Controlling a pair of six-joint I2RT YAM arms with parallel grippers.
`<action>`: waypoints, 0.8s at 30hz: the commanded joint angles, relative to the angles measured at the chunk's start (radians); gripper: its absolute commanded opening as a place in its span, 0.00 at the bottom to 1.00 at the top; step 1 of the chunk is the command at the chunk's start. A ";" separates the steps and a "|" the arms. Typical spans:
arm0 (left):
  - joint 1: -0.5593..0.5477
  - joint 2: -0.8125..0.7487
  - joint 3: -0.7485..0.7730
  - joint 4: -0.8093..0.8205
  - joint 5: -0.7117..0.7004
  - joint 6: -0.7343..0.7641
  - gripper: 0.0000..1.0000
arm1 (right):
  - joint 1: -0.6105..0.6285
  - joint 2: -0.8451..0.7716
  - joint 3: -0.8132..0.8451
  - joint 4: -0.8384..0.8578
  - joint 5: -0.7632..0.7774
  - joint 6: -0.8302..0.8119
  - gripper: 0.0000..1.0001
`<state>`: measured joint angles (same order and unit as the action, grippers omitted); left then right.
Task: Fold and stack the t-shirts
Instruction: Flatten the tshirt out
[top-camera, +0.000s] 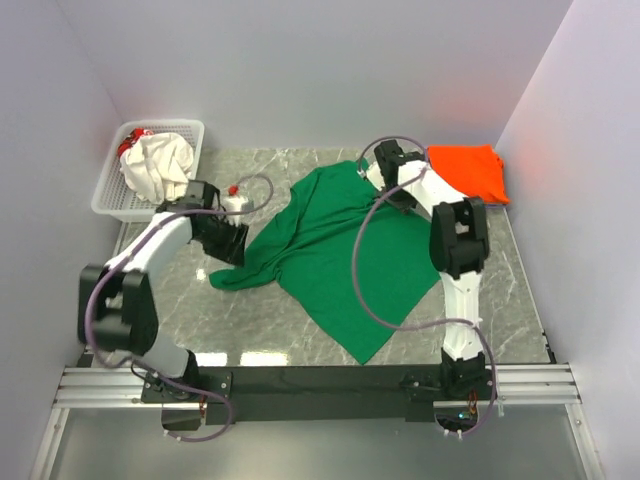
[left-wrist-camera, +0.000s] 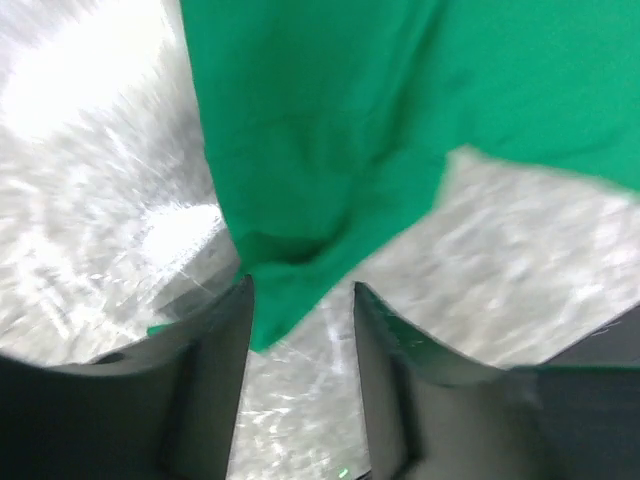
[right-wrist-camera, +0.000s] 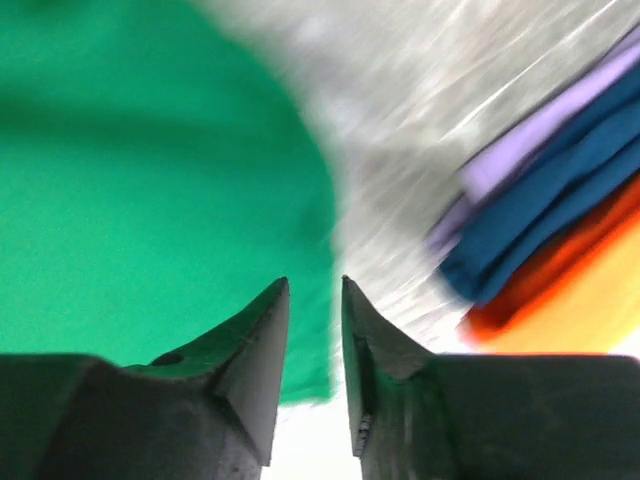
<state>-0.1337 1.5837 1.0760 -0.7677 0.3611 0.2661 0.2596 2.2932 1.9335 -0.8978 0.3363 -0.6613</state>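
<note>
A dark green t-shirt (top-camera: 335, 245) lies spread and rumpled across the middle of the marble table. My left gripper (top-camera: 232, 248) is at its left sleeve (left-wrist-camera: 300, 250). The jaws stand open, and the sleeve's tip lies on the table below them. My right gripper (top-camera: 372, 170) hangs over the shirt's far edge (right-wrist-camera: 310, 250), its jaws narrowly open above the hem. A folded orange t-shirt (top-camera: 468, 170) tops a stack at the back right. In the right wrist view a blue t-shirt (right-wrist-camera: 560, 195) shows folded in that stack. A cream-white t-shirt (top-camera: 160, 165) is bunched in the basket.
A white lattice basket (top-camera: 112, 195) stands at the back left by the wall. Something red (top-camera: 131, 146) also shows inside it. A lilac layer (right-wrist-camera: 525, 145) lies in the folded stack. Walls close in on three sides. Bare marble (top-camera: 480, 280) shows to the right of the green shirt.
</note>
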 joint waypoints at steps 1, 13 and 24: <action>0.006 -0.146 0.071 0.076 0.114 -0.073 0.55 | 0.023 -0.285 -0.137 -0.055 -0.191 0.052 0.37; -0.170 0.123 0.190 0.341 0.059 -0.333 0.57 | 0.193 -0.623 -0.730 -0.041 -0.681 0.316 0.33; -0.239 0.337 0.286 0.409 -0.010 -0.403 0.46 | 0.308 -0.621 -0.847 0.062 -0.566 0.350 0.30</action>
<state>-0.3622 1.9026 1.3033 -0.4118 0.3817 -0.1047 0.5369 1.6932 1.0870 -0.8955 -0.2733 -0.3328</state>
